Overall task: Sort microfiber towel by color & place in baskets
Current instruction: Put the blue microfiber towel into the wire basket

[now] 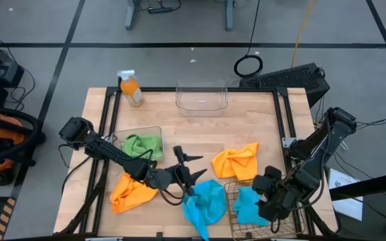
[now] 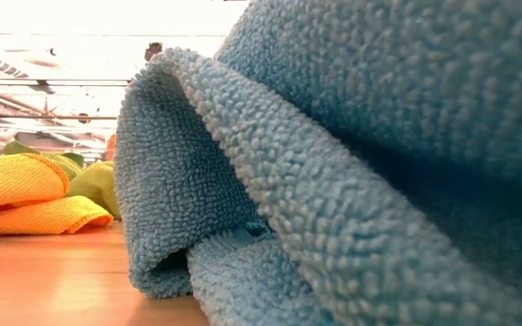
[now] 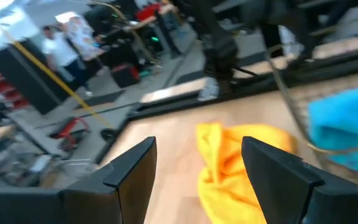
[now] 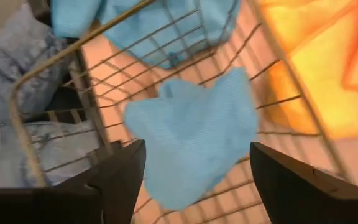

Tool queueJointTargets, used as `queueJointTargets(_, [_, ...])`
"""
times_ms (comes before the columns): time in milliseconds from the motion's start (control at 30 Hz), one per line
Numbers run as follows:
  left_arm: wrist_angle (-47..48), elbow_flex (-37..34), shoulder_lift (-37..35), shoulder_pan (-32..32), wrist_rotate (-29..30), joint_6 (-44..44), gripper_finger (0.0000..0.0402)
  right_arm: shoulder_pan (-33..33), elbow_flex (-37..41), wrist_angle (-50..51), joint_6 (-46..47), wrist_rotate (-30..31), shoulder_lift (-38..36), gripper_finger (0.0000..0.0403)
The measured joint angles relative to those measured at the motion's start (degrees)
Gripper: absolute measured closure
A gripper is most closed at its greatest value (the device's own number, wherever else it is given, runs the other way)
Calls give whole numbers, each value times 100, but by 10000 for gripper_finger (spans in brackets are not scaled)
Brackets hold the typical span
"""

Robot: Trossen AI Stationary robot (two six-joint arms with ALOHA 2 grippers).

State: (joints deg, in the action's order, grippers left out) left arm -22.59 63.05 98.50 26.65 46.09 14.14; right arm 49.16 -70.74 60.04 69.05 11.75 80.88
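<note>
My left gripper is open above the table's middle, pointing toward the right edge at an orange towel that lies crumpled on the wood. My right gripper hangs open over the bronze wire basket, where one blue towel lies on the mesh floor. A second blue towel is heaped on the table left of that basket. A green towel sits in a clear tub. Another orange towel lies near the left.
An empty-looking clear tub stands at the far edge, with an orange spray bottle at the far left corner. The heaped blue towel fills most of the low view. Bare wood lies between the far tub and the towels. People stand in the room beyond.
</note>
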Motion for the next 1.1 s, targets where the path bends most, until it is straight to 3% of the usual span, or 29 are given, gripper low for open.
queueJointTargets(167, [280, 0, 0, 0, -710, -589, 159, -158, 0, 193, -502, 248, 0, 127])
queueJointTargets(367, [1175, 508, 0, 89, -882, -1948, 159, -360, 0, 191, -1184, 586, 0, 127])
queueJointTargets(500, [1775, 892, 96, 290, -973, -2032, 159, -449, 0, 191, -1527, 891, 0, 127])
queueJointTargets(800, [1997, 878, 592, 662, -1241, -2553, 159, -498, 0, 193, -1680, 934, 0, 127])
queueJointTargets(1100, [1648, 901, 1147, 731, -1376, -2738, 159, -576, 0, 158, -1897, 1235, 0, 127])
